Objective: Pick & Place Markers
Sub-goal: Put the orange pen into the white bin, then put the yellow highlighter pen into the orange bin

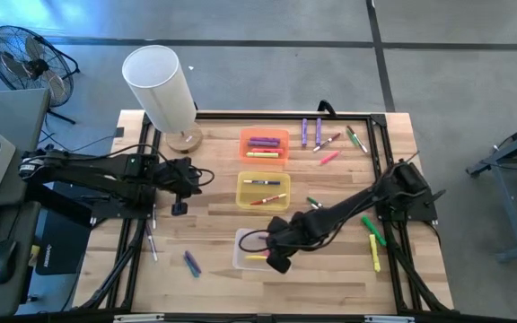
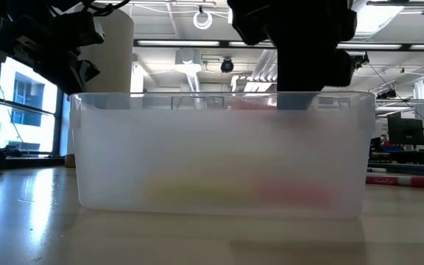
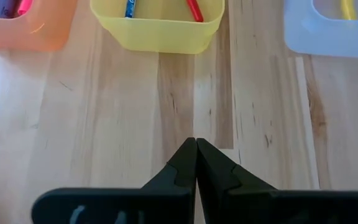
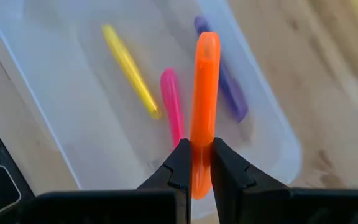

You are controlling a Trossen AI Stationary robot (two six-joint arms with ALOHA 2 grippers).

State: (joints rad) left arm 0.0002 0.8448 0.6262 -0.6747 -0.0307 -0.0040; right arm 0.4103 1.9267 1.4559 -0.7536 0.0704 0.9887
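Orange marker (image 4: 204, 93): held crosswise, roughly level across the right gripper's fingertips, above the clear bin (image 4: 272, 155).
Right jaws: clamped on it.
Left gripper (image 3: 196, 163): jaws closed, empty, over the desk (image 3: 104, 124).
Writing: none legible.

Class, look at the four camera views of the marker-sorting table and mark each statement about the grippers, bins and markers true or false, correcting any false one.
1. The right gripper is clamped on an orange marker above the clear plastic rectangular bin. True.
2. The clear bin is empty. False: a yellow marker, a pink marker and a purple marker lie in it.
3. The left gripper is shut and holds nothing, over bare wood of the wooden table. True.
4. The yellow rectangular bin lies between the orange rectangular bin and the clear one. True.
5. All markers are already in bins. False: loose green and yellow markers and others lie on the table.
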